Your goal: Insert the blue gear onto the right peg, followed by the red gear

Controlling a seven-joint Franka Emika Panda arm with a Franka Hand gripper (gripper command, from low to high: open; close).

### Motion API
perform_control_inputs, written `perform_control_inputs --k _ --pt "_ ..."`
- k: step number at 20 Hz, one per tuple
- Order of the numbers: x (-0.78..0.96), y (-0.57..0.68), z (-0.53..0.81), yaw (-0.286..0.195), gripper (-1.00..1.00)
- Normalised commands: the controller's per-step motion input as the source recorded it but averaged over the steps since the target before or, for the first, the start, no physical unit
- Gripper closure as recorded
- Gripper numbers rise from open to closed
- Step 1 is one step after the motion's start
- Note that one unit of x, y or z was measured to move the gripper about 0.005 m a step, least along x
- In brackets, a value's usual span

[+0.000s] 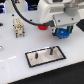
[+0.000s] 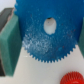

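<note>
My gripper [image 1: 61,30] hangs above the table at the exterior view's right, shut on the blue gear [image 1: 63,33]. In the wrist view the blue gear [image 2: 47,37] fills the frame, toothed, with its centre hole showing. A teal finger pad [image 2: 10,42] presses its edge. The red gear [image 1: 44,27] lies on the table beside the gripper, and it shows at the wrist frame's corner [image 2: 74,78]. The white plate [image 1: 45,59] with a black border lies nearer the front. The right peg [image 1: 51,50] stands on it, well clear of the gear.
A second dark peg [image 1: 38,55] stands on the same plate toward the exterior view's left. A beige blocky fixture [image 1: 19,26] sits at the far left of the white table. A black cable [image 1: 22,12] loops down from the arm.
</note>
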Motion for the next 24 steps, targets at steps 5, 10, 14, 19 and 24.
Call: perform_control_inputs --k 5,10,14,19,24 --pt "0.60 -0.26 0.48 0.000 1.00" --pt "0.61 -0.34 0.47 0.000 1.00" --pt "0.62 -0.36 0.39 0.000 1.00" --pt "0.61 -0.35 0.28 0.000 1.00" --pt "0.62 -0.31 0.13 0.000 1.00"
